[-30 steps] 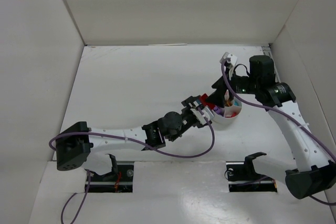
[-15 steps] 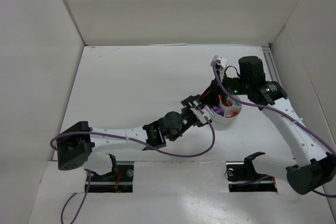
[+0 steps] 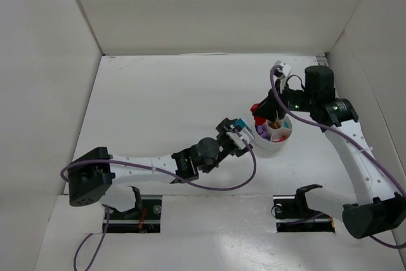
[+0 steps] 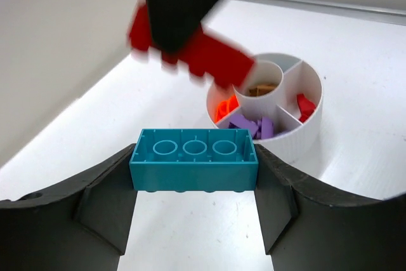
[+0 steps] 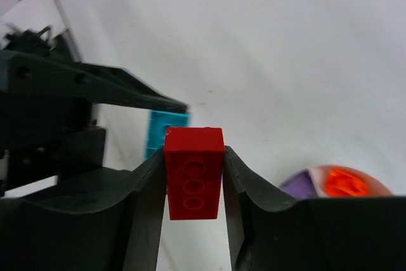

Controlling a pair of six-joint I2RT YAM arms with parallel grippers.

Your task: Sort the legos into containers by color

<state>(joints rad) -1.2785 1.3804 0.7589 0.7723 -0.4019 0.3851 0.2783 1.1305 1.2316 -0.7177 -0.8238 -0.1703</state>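
My left gripper [image 3: 236,127] is shut on a teal brick [image 4: 193,158], held by its short ends just left of the white divided bowl [image 3: 273,144]. My right gripper [image 3: 260,110] is shut on a red brick [image 5: 193,172], held above the bowl's left rim; the brick also shows blurred in the left wrist view [image 4: 193,55]. The bowl [image 4: 309,132] holds purple, orange and red pieces in separate wedges and brown pieces in the round middle cup. The teal brick also shows in the top view [image 3: 239,124] and the right wrist view [image 5: 166,129].
White walls enclose the table on the left, back and right. The two grippers stand close together beside the bowl. Two black mounts [image 3: 298,206] sit at the near edge.
My right gripper has closed on the red brick and drawn it slightly right. My left gripper has drawn slightly left, away from the bowl, and the teal brick now shows in it.
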